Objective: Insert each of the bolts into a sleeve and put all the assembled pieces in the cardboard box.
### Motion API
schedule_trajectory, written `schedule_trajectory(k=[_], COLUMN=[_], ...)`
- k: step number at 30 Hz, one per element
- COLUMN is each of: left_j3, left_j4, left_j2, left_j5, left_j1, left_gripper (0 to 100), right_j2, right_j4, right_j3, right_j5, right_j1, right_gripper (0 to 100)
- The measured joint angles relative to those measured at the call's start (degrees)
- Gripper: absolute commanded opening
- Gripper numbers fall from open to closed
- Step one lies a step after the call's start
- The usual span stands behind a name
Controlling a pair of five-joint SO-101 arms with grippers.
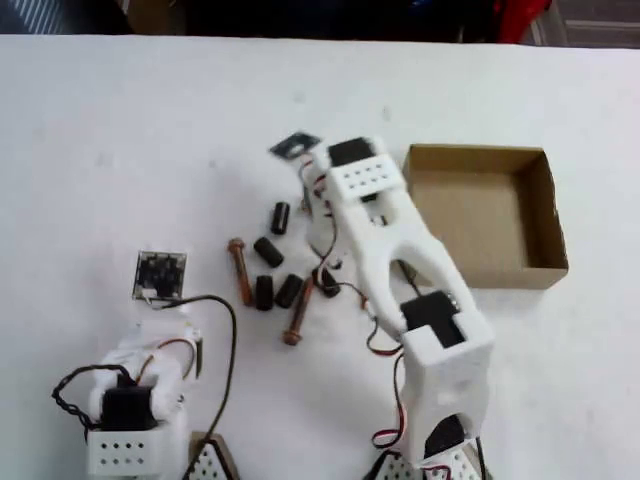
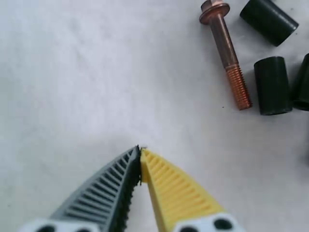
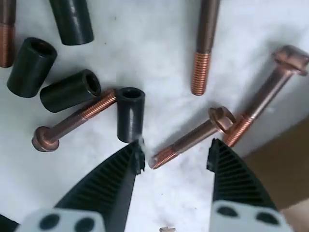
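My right gripper (image 3: 175, 153) hangs open just above the table, its jaws on either side of the threaded end of a copper bolt (image 3: 189, 138). A black sleeve (image 3: 130, 114) stands close to one fingertip. Other bolts (image 3: 72, 121) (image 3: 264, 92) (image 3: 204, 44) and sleeves (image 3: 70, 90) (image 3: 31, 65) lie around it. In the high view the bolts (image 1: 240, 270) (image 1: 298, 315) and sleeves (image 1: 268, 250) (image 1: 280, 217) sit mid-table, left of the cardboard box (image 1: 478, 153). My left gripper (image 2: 140, 151) is shut on nothing, a little short of a bolt (image 2: 224, 53) and two sleeves (image 2: 273, 85) (image 2: 268, 20).
The right arm (image 1: 400, 250) stretches from the near edge over the pile, covering some pieces. The left arm (image 1: 130, 400) stays folded at the near left corner. White tabletop (image 1: 120, 130) spreads open to the left and behind. Cables (image 1: 225, 340) trail near both bases.
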Motion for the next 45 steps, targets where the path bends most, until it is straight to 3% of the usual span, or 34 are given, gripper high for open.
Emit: schedule_trajectory(k=[10,16,25,33,45], left_j3=[0.0,0.0,0.0,0.0,0.0], left_j4=[0.0,0.0,0.0,0.0,0.0], left_j2=[0.0,0.0,0.0,0.0,0.0], left_j5=[0.0,0.0,0.0,0.0,0.0], left_j1=[0.0,0.0,0.0,0.0,0.0], left_gripper=[2,2,2,2,2], right_j2=[2.8,7.2,9.2,9.2,9.3], right_j4=[-0.2,-0.3,-0.3,-0.3,-4.7], right_j3=[0.0,-0.1,-0.1,-0.1,-0.1], right_j5=[-0.4,-7.6,-11.3,-11.3,-11.3], right_j1=[-5.7,-7.6,-8.0,-8.2,-4.2], right_gripper=[20.4,20.4,10.4,18.8,18.7])
